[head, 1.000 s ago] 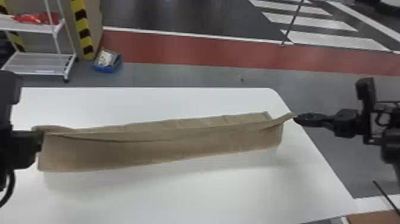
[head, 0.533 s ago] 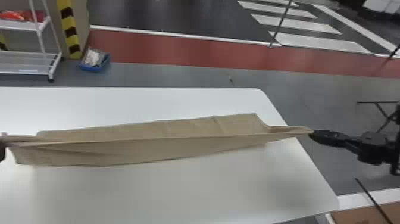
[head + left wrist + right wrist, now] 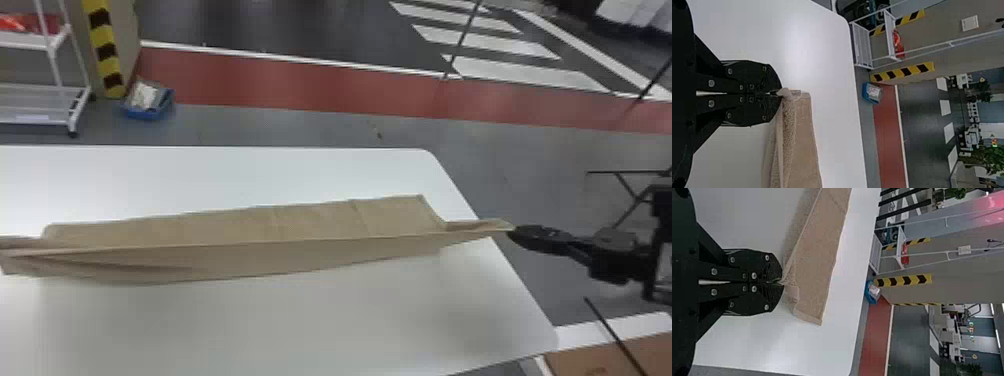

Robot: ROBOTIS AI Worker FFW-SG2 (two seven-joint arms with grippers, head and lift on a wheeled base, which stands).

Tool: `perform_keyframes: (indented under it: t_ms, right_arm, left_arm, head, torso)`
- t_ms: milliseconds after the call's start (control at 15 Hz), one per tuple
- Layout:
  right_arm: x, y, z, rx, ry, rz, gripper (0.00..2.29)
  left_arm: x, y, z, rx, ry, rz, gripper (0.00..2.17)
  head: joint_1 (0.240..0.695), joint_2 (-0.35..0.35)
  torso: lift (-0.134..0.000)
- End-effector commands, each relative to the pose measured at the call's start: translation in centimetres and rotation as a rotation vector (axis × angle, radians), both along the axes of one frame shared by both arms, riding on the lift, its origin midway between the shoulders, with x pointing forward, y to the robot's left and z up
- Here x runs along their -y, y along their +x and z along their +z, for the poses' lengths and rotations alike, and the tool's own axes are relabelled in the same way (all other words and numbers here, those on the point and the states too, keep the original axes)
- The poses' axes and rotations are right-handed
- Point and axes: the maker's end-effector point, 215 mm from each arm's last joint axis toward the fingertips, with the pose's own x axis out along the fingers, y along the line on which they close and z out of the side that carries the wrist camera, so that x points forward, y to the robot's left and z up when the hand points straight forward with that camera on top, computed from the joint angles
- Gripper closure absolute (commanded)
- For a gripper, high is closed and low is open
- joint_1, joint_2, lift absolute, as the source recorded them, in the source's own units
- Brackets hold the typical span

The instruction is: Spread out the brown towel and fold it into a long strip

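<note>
The brown towel [image 3: 260, 245] lies as a long narrow band across the white table, its near edge pulled taut. My right gripper [image 3: 515, 232] is beyond the table's right edge, shut on the towel's drawn-out right corner. In the right wrist view, the right gripper [image 3: 779, 282] pinches a corner of the towel [image 3: 817, 262]. The left wrist view has my left gripper [image 3: 778, 93] shut on the other end's corner of the towel [image 3: 803, 145]. In the head view the towel's left end runs to the left edge.
The white table [image 3: 300, 330] has its right edge under the towel's right corner. Beyond it on the floor are a blue bin [image 3: 148, 102] and a white rack [image 3: 35, 105]. A brown box-like surface [image 3: 615, 357] sits at the lower right.
The towel's ends have been drawn outward, left and right, and its near edge is tauter. My right gripper has moved right relative to the table; the left has passed out past the head view's left edge.
</note>
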Motion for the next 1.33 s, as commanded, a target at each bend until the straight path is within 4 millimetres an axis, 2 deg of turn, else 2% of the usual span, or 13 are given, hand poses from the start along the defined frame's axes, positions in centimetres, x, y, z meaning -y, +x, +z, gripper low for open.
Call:
perform_keyframes:
  t_ms: [0, 67, 133, 200, 333, 467, 667, 867, 1000, 1067, 1133, 1267]
  right_arm:
    - [-0.4, -0.9, 0.6, -0.002, 0.022, -0.009, 1.24]
    - [-0.6, -1.8, 0.3, -0.009, 0.005, -0.002, 1.24]
    - [-0.8, -1.8, 0.8, 0.020, 0.003, 0.012, 1.24]
    - [-0.5, -1.0, 2.8, 0.069, 0.031, 0.003, 1.24]
    - [-1.0, 1.1, 3.9, 0.072, 0.000, 0.006, 1.24]
    - [-2.1, 2.1, 2.5, 0.031, -0.025, 0.026, 1.24]
    - [-2.1, 3.1, -1.0, -0.039, -0.038, 0.001, 1.24]
    - [-0.6, 7.0, -2.9, -0.079, -0.062, -0.073, 1.24]
    - [-0.1, 8.6, -3.3, -0.086, -0.054, -0.102, 1.24]
    - [-0.3, 8.5, -3.4, -0.084, -0.037, -0.105, 1.24]
    - [-0.5, 7.5, -3.6, -0.081, -0.033, -0.101, 1.24]
    - [-0.2, 5.7, -2.4, -0.048, -0.033, -0.102, 1.24]
  left_arm:
    - [-0.1, 0.2, 0.1, 0.003, -0.002, 0.007, 1.83]
    - [-0.1, 0.1, -0.2, -0.005, -0.002, 0.006, 1.83]
    - [-0.1, 0.4, -0.6, -0.013, -0.006, 0.003, 1.83]
    - [0.0, 1.6, 0.4, 0.011, -0.013, -0.001, 1.83]
    - [0.7, 3.1, 1.2, 0.032, -0.022, -0.013, 1.83]
    - [0.7, 3.4, 1.0, 0.027, -0.023, -0.011, 1.83]
    - [-0.4, 3.4, -1.1, -0.025, -0.021, 0.007, 1.83]
    - [0.1, 6.0, -2.7, -0.063, -0.019, 0.008, 1.83]
    - [0.8, 7.4, -3.8, -0.090, -0.001, 0.006, 1.83]
    - [0.8, 7.4, -3.7, -0.088, 0.003, 0.008, 1.83]
    - [0.9, 7.1, -3.6, -0.086, 0.003, 0.004, 1.83]
    - [0.3, 6.1, -3.6, -0.083, 0.004, 0.008, 1.83]
  head:
    - [0.695, -0.286]
    - [0.695, -0.285]
    - [0.695, -0.284]
    - [0.695, -0.284]
    - [0.695, -0.281]
    - [0.695, -0.274]
    - [0.695, -0.251]
    - [0.695, -0.239]
    - [0.695, -0.239]
    - [0.695, -0.241]
    - [0.695, -0.243]
    - [0.695, -0.244]
  torso:
    - [-0.125]
    - [-0.125]
    - [-0.125]
    - [-0.125]
    - [-0.125]
    - [-0.125]
    - [-0.125]
    - [-0.125]
    - [-0.125]
    - [-0.125]
    - [-0.125]
    - [-0.125]
